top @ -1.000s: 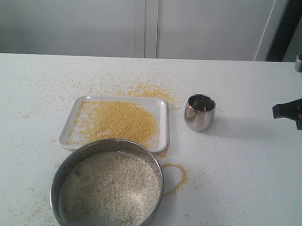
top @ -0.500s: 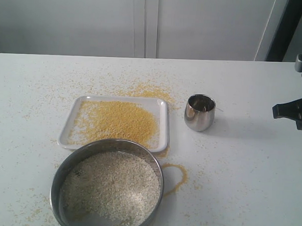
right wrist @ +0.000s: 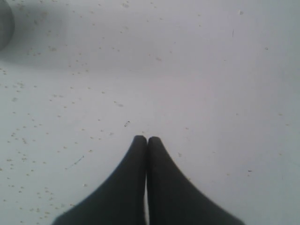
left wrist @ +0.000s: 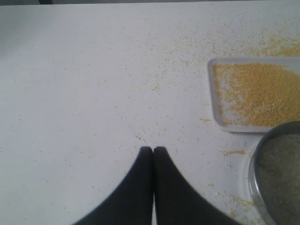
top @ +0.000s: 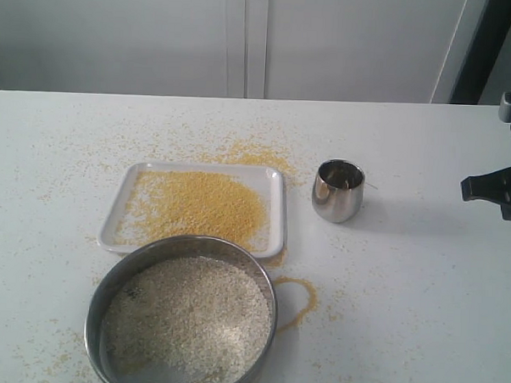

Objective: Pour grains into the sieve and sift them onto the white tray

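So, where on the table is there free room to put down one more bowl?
The widest bare patch lies between the steel cup and the right gripper, down to the exterior view's lower right. The far strip behind the white tray is open but dusted with yellow granules. Crowded: the sieve sits right at the tray's near edge.

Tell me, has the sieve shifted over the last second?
No. The sieve still overlaps the same stretch of the white tray along its near rim.
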Robot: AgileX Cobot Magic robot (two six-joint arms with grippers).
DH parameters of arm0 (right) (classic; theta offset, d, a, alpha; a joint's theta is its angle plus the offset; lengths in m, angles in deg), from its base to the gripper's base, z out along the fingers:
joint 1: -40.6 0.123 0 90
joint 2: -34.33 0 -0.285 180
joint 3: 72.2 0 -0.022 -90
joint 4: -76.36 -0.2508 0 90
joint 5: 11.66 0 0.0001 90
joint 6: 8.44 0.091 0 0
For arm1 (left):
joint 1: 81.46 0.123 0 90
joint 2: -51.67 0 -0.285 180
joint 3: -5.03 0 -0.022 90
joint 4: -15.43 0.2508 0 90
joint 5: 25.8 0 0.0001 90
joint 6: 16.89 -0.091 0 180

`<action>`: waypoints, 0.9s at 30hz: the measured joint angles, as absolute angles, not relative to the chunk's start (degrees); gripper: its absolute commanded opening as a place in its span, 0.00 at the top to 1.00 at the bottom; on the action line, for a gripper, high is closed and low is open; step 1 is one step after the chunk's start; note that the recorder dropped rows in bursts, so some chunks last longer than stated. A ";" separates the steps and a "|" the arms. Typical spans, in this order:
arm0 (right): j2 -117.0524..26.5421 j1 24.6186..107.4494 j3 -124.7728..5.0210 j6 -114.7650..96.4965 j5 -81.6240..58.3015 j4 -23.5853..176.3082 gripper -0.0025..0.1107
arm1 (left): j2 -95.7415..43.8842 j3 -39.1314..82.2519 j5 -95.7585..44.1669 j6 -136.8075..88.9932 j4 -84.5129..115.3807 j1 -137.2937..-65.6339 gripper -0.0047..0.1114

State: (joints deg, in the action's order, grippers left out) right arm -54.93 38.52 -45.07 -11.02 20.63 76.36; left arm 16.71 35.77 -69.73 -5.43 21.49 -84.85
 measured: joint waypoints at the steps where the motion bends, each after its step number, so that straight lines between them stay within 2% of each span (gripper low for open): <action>1: -54.93 38.52 -45.07 -11.02 20.63 76.36 0.98 | 16.79 35.89 -69.49 -5.43 21.25 -84.72 0.96; 9: -54.93 38.52 -45.07 -11.02 20.63 76.36 0.98 | 16.79 37.64 -65.57 -5.54 19.35 -84.62 0.96; 14: -54.93 38.52 -45.07 -11.02 20.63 76.36 0.98 | 19.93 44.66 -57.85 -11.21 15.43 -84.62 0.96; 27: -54.93 38.52 -45.07 -11.02 20.63 76.36 0.98 | 33.72 62.23 -55.16 -15.58 14.33 -84.62 0.96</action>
State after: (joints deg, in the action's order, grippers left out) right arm -54.93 38.52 -45.07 -11.02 20.63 76.36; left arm 33.72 62.23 -55.16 -15.58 14.33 -84.62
